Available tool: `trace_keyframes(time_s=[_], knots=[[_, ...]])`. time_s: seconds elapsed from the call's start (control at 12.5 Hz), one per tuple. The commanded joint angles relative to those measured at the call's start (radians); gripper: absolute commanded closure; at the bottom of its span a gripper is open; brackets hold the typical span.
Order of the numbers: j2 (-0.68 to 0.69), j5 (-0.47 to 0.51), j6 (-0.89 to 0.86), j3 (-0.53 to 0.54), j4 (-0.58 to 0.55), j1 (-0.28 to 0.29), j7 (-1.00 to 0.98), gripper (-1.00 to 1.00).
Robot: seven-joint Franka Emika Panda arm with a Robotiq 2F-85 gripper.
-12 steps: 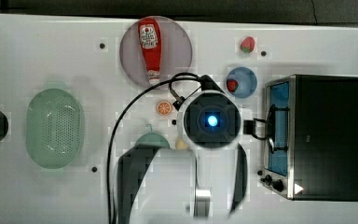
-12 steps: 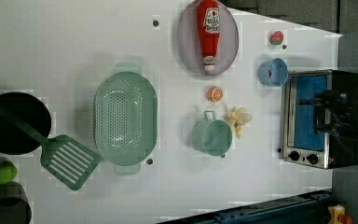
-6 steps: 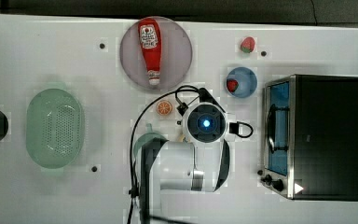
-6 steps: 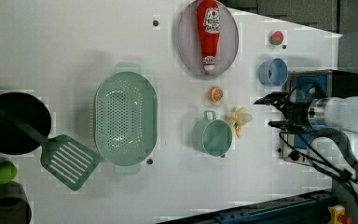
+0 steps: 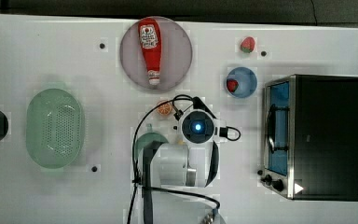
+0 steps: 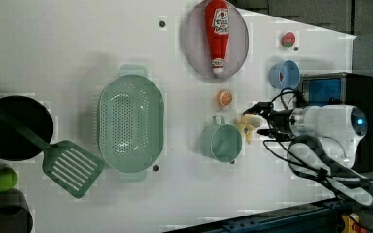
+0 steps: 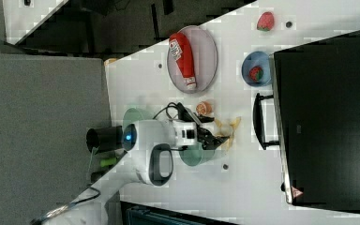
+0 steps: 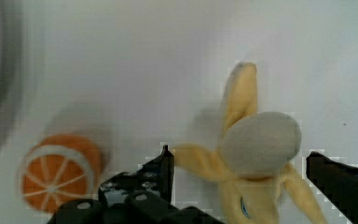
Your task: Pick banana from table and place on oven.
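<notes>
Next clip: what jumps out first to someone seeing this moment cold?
The white arm, reaching over mid-table with its open gripper straddling the banana, which lies on the table with peel flaps splayed beside an orange slice. Next, the red ketchup bottle on a round plate at the top view's top, and the black-topped oven at the top view's right.

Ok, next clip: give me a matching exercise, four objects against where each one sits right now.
Objects:
1. ketchup bottle
2. banana
3. strawberry
4. spatula

Places:
A. in the blue bowl
B. between the open fingers of the gripper
C. on the round plate
D. head on the table, handle in the black pan

Pairs: 1-C, 2-B, 3-A, 4-D
</notes>
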Motion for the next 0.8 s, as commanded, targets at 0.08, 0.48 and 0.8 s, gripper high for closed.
trace_keyframes(time_s=[0.08,0.48,0.8], knots=[[0.053,-0.019,0.055,-0.006,0.01,-0.002,-0.005,-1.0],[0.042,-0.019,0.088,0.003,-0.003,0.0,-0.004,0.06],[0.008,-0.019,0.085,0.006,-0.013,0.0,-0.004,0.43]])
